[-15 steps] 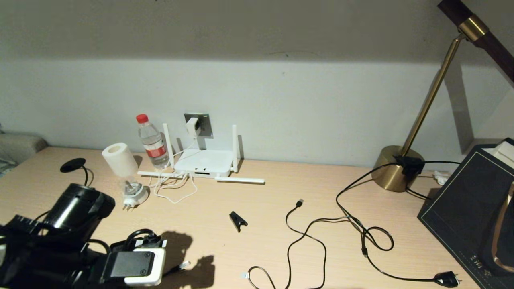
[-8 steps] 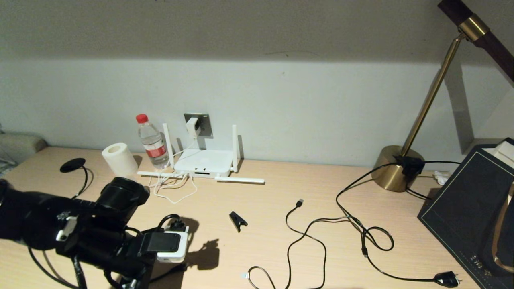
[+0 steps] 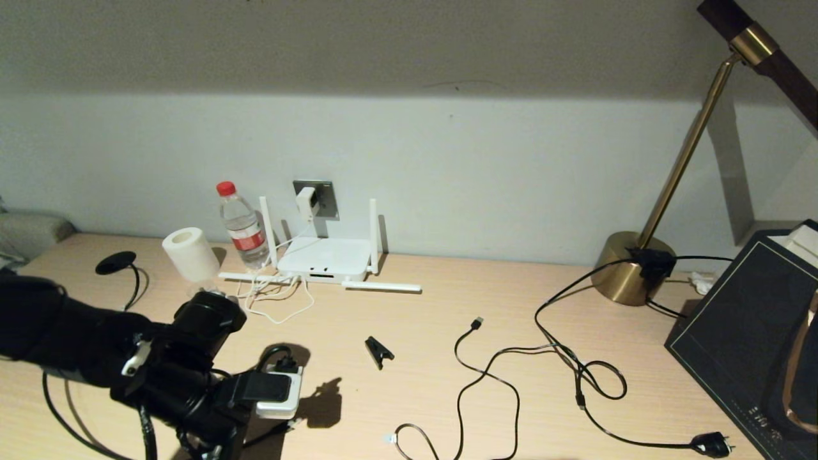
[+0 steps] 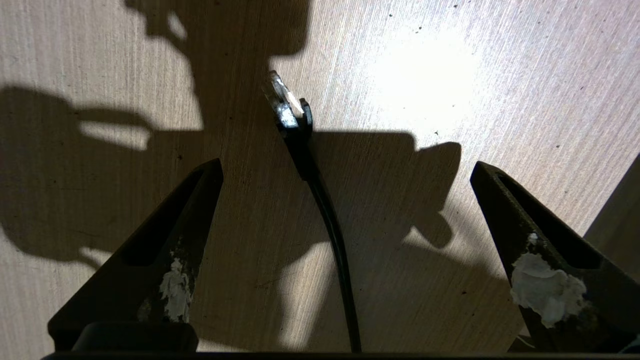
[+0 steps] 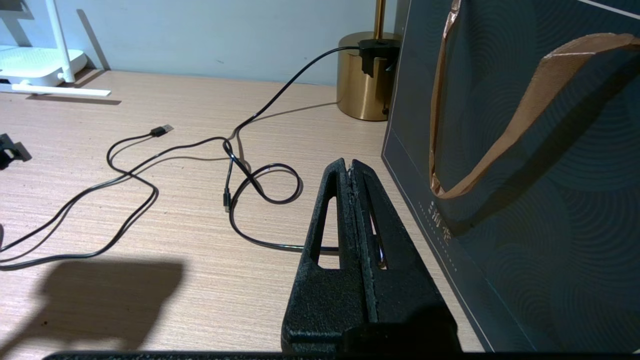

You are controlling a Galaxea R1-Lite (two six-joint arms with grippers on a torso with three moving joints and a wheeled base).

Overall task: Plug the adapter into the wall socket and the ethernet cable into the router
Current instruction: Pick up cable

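**Left gripper over ethernet plug, jaws wide**

Left gripper (image 4: 345, 170) spread wide above desk (image 3: 447, 358), front left; nothing gripped. Ethernet cable (image 4: 325, 210) lying between the fingers (image 4: 175, 255), clear connector (image 4: 282, 102) just past the tips, touching neither. Router (image 3: 326, 259) at the back by the wall, well apart. Adapter (image 3: 307, 202) seated in wall socket (image 3: 326, 195) above the router. Right gripper (image 5: 350, 170) pressed together, empty, beside dark gift bag (image 5: 525, 165) at far right

The head camera looks forward and down across the pale wooden desk (image 3: 447, 358) toward the wall. The left wrist camera faces straight down, close above it. The right wrist camera looks low across the desk, sharing the flat white four-antenna router (image 5: 30, 60).
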